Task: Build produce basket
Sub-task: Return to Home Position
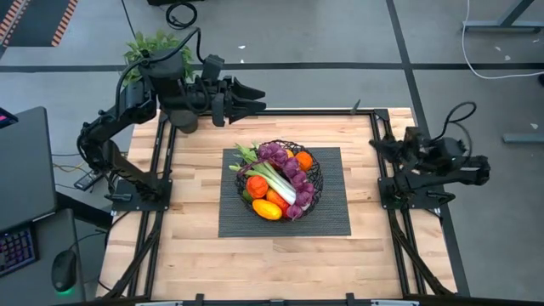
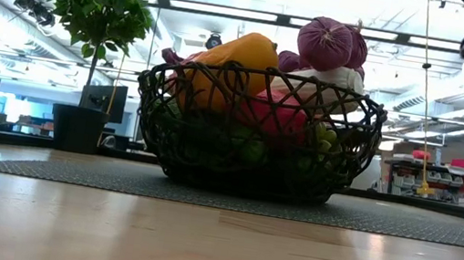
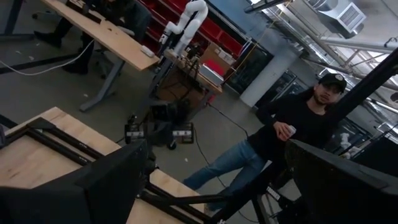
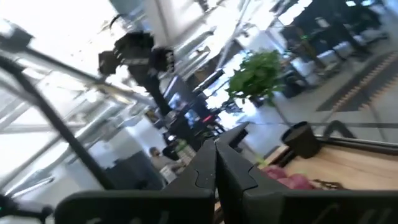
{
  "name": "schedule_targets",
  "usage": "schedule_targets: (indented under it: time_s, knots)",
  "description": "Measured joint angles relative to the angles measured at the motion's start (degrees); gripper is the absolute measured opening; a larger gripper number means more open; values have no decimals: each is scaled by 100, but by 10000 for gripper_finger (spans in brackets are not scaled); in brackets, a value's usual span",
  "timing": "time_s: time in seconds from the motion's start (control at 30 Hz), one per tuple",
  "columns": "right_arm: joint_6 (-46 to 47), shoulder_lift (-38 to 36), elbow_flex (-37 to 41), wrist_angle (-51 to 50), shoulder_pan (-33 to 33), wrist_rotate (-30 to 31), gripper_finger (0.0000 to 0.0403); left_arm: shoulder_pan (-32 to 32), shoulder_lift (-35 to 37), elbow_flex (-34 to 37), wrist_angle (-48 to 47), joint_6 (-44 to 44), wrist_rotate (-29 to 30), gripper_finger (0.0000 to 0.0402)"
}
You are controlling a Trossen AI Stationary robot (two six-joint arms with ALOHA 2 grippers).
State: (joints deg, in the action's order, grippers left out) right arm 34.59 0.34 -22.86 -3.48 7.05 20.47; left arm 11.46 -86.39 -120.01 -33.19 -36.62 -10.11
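The black wire-mesh basket (image 1: 278, 180) stands on a dark grey mat (image 1: 331, 212) at the table's middle; it also shows in the low view (image 2: 254, 133). The produce fills it: purple pieces (image 1: 274, 153), a leek (image 1: 274, 178), an orange piece (image 1: 303, 160), a yellow pepper (image 1: 267, 209). My left gripper (image 1: 252, 96) is open and empty, held high over the table's far left edge and pointing right. My right gripper (image 1: 380, 146) is shut and empty at the table's right edge; its fingers meet in the right wrist view (image 4: 216, 163).
A leafy potted plant (image 1: 157, 51) stands beyond the far left corner, beside the left arm. Dark frame rails (image 1: 157, 212) run along the table's left and right sides. A person (image 3: 280, 134) stands in the room beyond the table. Bare wood (image 1: 280, 263) lies near the front edge.
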Motion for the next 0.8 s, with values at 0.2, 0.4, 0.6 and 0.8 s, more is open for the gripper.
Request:
schedule_targets:
  time_s: [0.2,0.4,0.6,0.8]
  knots:
    - [-345,2,1016,1601,0,-618,7,71,-57,-4,-13,80,75,386]
    - [-514,2,2030,2677,0,-701,7,129,-204,-2,-17,-248,-41,386]
    - [-763,2,2226,2777,-14,-697,7,124,-212,-2,-6,-323,-178,386]
    - [-885,2,2250,2568,-226,-910,7,122,-212,-2,-14,-326,-176,386]
